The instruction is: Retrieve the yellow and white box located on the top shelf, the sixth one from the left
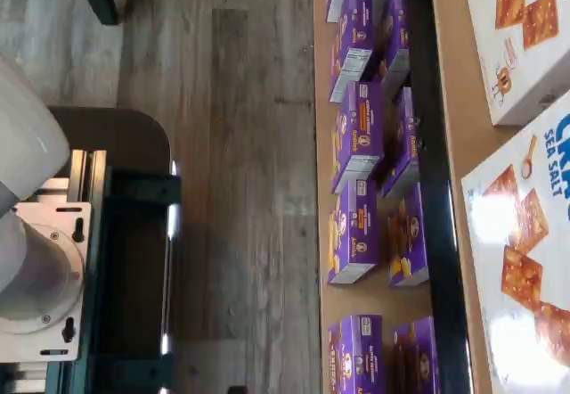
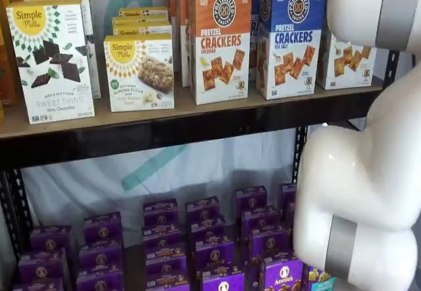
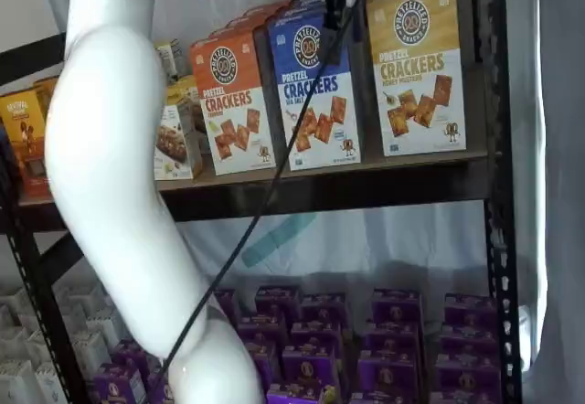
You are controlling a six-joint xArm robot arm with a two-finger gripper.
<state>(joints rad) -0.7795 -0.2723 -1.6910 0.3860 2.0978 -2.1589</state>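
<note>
The yellow and white box (image 3: pixel 416 70) stands upright at the right end of the top shelf (image 3: pixel 366 183), its yellow top and pictured crackers facing out. In a shelf view only its white lower half (image 2: pixel 346 60) shows past the white arm. My gripper (image 3: pixel 334 6) hangs from the view's upper edge as black fingers with a cable, in front of the upper right part of the blue-topped carton (image 3: pixel 315 89). No gap between the fingers can be made out. The wrist view shows the white lower parts of two other cracker cartons, not the yellow box.
An orange-topped cracker carton (image 2: pixel 220 41) and Simple Mills boxes (image 2: pixel 138 70) stand further left on the top shelf (image 2: pixel 184 116). Purple boxes (image 2: pixel 204 238) fill the lower level. The white arm (image 2: pixel 368 192) stands before the shelves. A dark mount with a white plate (image 1: pixel 44 269) shows in the wrist view.
</note>
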